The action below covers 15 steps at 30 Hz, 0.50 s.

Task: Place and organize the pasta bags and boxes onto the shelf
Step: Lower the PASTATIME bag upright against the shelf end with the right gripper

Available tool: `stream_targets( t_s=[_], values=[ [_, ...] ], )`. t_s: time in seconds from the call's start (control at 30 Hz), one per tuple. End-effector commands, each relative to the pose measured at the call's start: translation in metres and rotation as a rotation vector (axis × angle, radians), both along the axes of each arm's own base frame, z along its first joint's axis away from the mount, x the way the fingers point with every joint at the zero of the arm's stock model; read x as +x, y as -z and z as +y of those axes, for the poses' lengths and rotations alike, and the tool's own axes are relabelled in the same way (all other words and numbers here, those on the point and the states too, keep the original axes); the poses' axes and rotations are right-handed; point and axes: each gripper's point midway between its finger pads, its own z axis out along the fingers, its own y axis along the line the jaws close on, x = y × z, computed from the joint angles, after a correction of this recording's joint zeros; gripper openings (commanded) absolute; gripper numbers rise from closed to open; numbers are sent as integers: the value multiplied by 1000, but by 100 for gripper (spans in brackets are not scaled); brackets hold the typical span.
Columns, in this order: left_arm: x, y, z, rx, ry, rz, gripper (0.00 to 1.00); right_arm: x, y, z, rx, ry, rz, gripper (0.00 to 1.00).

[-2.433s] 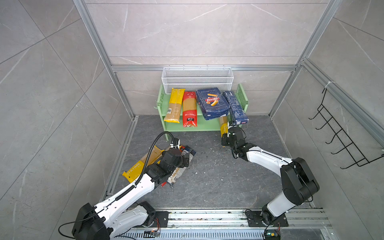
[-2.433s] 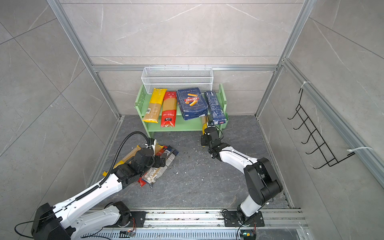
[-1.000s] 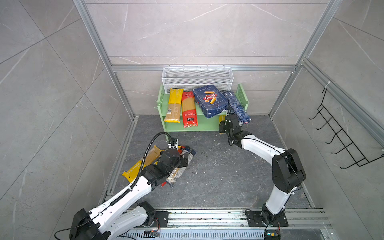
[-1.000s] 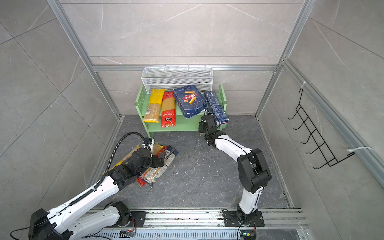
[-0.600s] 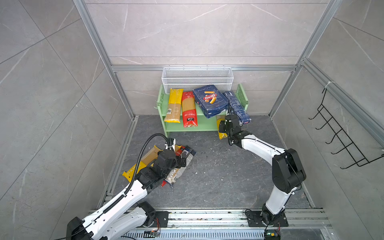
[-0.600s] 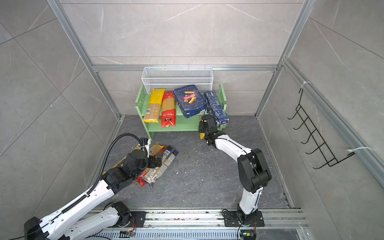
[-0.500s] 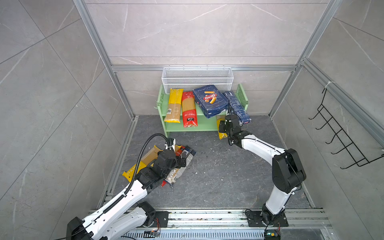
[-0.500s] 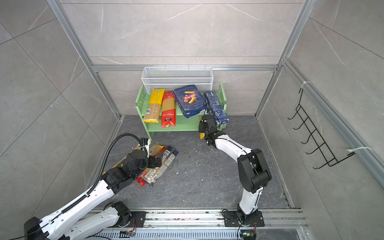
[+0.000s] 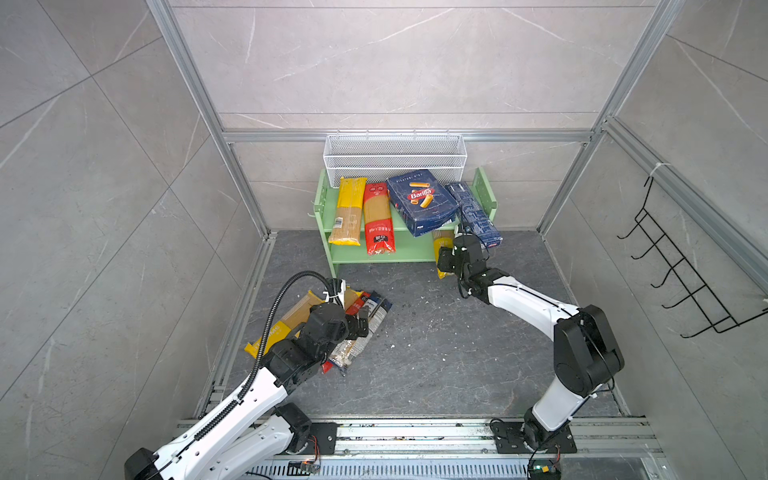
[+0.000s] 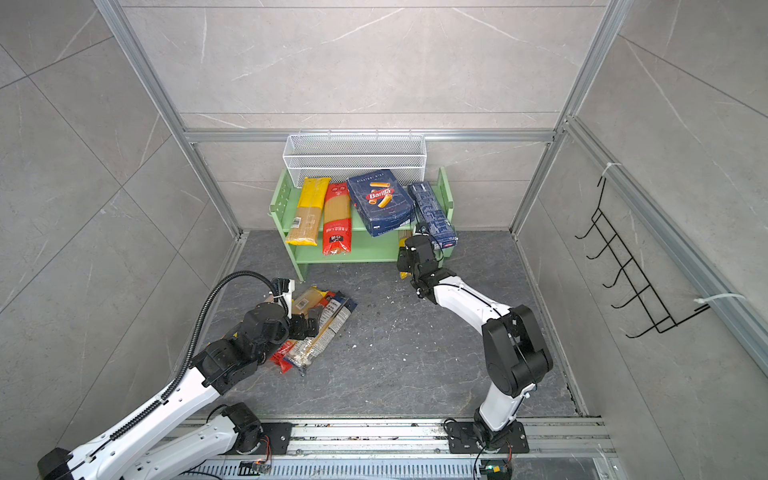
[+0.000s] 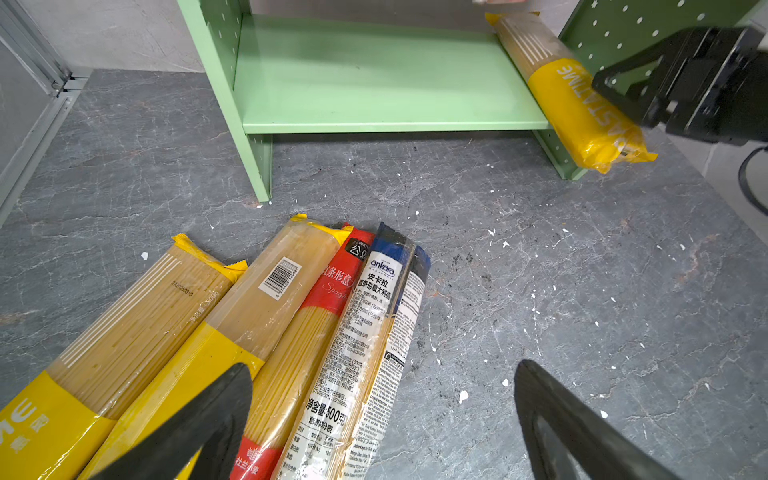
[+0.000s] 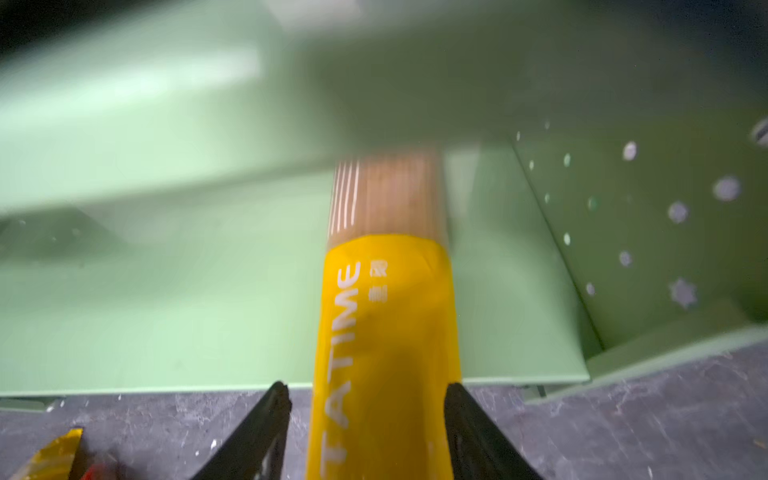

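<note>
**Left gripper wide open over the floor bags, right gripper loose around a packet on the lower tier**

On my left, the left gripper hangs well above the floor with its jaws spread wide and nothing between them. Under it four bags lie side by side on the grey floor: a yellow packet furthest left, a yellow barcode packet, a red packet and a blue-and-white packet. They touch along their lengths and angle toward the shelf, which stands at the far wall.

On its top tier I see, left to right, a yellow bag, a red bag, the wide Barilla box lying skewed, and the narrow blue box against the right side panel. All four overhang the front edge.

On the lower tier, at the right end just beside the perforated panel, lies a PASTATIME packet, its near end sticking out past the board. The right gripper straddles that near end. Its jaws are parted, with a gap on one side, so I read it as not clamping.
</note>
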Motion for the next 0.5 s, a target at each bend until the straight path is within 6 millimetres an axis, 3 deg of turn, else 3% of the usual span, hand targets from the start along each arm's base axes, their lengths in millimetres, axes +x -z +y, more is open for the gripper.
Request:
stream_targets(
  t_s=[0.0, 0.47],
  values=[
    [-5, 0, 1, -27, 1, 16, 100, -9, 6, -13, 7, 67, 13, 63],
    [-15, 1, 8, -55, -10, 27, 100, -14, 35, -2, 10, 42, 79, 66]
  ],
)
